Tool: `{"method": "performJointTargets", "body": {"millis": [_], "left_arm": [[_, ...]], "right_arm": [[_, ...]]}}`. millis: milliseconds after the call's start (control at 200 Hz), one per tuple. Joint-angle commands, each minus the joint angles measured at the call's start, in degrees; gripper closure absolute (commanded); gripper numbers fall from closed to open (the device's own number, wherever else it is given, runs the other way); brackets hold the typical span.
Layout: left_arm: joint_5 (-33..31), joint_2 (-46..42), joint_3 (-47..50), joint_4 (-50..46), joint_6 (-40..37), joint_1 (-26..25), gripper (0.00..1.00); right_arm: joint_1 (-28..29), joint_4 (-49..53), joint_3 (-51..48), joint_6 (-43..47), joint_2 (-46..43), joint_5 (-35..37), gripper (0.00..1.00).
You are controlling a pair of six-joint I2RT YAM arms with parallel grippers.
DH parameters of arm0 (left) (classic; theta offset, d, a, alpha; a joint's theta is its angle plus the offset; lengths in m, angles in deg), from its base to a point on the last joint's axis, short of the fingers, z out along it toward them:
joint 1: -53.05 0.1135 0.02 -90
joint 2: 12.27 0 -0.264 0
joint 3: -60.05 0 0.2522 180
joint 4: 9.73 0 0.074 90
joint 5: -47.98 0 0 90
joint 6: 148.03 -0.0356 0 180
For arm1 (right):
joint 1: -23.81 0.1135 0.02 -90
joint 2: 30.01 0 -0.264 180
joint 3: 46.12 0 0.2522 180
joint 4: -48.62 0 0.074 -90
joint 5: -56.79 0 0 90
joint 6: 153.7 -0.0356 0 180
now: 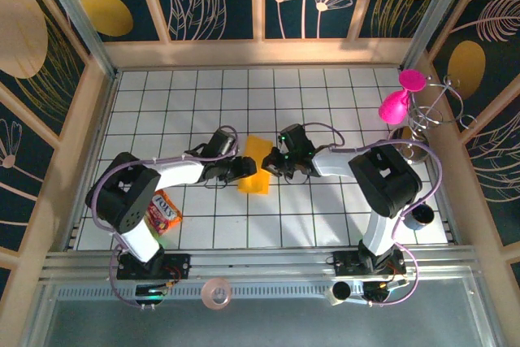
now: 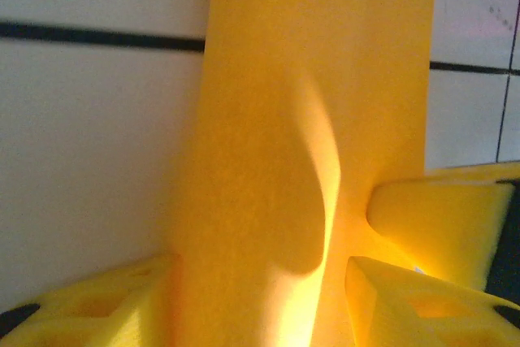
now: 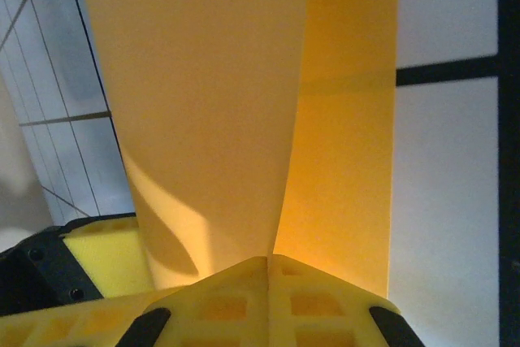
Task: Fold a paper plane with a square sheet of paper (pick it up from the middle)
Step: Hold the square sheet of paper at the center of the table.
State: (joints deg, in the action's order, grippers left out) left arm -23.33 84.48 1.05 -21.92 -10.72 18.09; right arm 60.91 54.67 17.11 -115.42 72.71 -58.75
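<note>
The folded orange-yellow paper (image 1: 257, 160) is held above the tiled counter (image 1: 325, 217) at frame centre, between the two arms.

Right pincer (image 1: 275, 160): clenched on the paper's right edge. In the wrist view its fingers meet (image 3: 270, 270), with the sheet (image 3: 211, 103) rising from the seam.

Left pincer (image 1: 241, 170): at the paper's left edge. Its fingers (image 2: 260, 282) stand apart with the buckled sheet (image 2: 268, 103) between them. Whether they press it cannot be told.

A snack packet (image 1: 165, 211) lies at lower left, and a pink goblet-like cup hangs on a wire rack at upper right.
</note>
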Motion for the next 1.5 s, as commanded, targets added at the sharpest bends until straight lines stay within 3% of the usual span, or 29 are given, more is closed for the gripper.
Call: {"method": "performJointTargets", "body": {"millis": [0,220,395,921,1026,1211,1497], "left_arm": [[5.25,-2.54,3.11,2.88,3.57,0.33,0.45],[2.56,-3.83,4.21,4.75,3.39,0.49,0.44],[-2.3,-3.05,2.67,4.0,0.68,1.73,0.43],[-1.44,4.55,-1.22,1.95,-1.35,2.49,0.55],[-2.36,5.72,-0.65,1.66,-0.86,2.46,0.57],[-4.81,8.6,-0.48,0.94,-0.75,2.45,0.58],[-5.9,13.13,3.13,2.21,-0.89,2.41,0.58]], "right_arm": [[0.69,2.84,1.49,1.31,0.45,0.03,1.0],[0.78,8.77,3.88,8.38,0.08,0.9,1.0],[0.76,7.28,3.23,8.25,0.34,1.46,1.0],[0.78,6.36,3.68,8.93,0.96,2.16,0.99],[0.78,6.38,3.32,8.53,0.17,2.82,0.94],[0.35,7.61,2.98,7.64,-4.81,7.59,0.73],[-1.67,4.27,-1.71,3.47,-11.26,17.38,0.76]]}}
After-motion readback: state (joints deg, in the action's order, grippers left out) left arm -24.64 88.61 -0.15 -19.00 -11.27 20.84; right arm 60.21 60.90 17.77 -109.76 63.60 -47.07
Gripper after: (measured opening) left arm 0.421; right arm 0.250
